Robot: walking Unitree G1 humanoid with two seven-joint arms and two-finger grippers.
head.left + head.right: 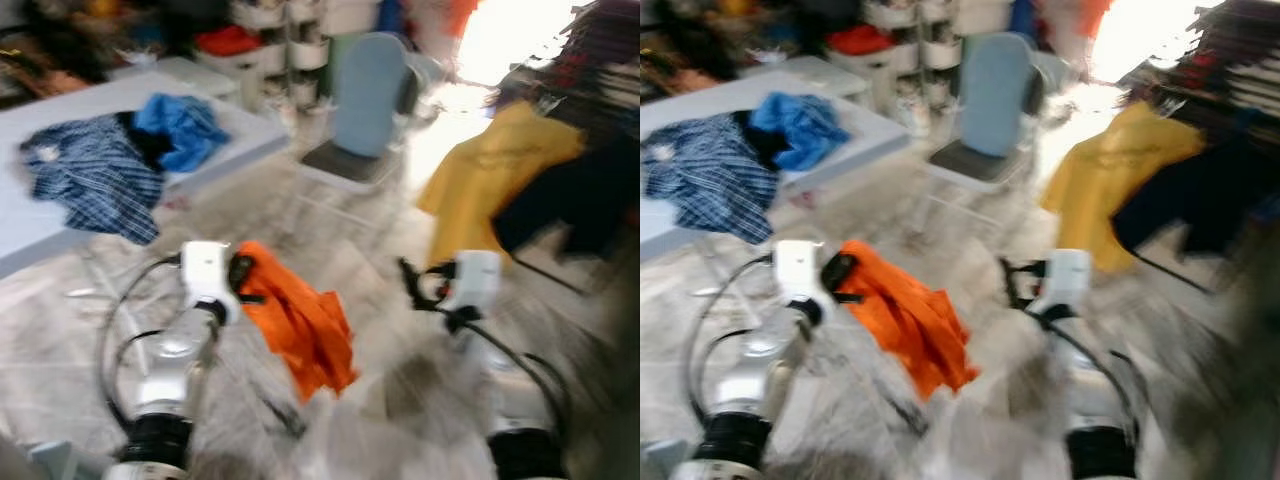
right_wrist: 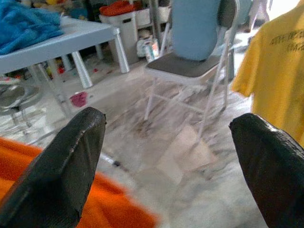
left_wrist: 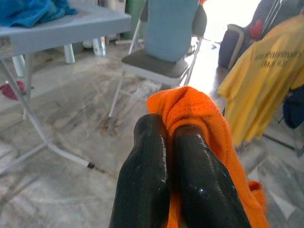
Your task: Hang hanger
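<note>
Both my head views are smeared by motion blur. My left gripper's black fingers (image 3: 166, 185) hide the pinched part of the crumpled orange cloth garment (image 3: 199, 118); no hanger is discernible.

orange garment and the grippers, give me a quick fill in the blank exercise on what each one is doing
1. The left gripper is shut on an ______ garment.
2. The right gripper has its fingers spread ______ and holds nothing.
3. A ______ t-shirt hangs to the robot's right, by the dark clothes.
4. The folding chair ahead has a light ______ backrest.

Missing words: orange; open; yellow; blue
</note>
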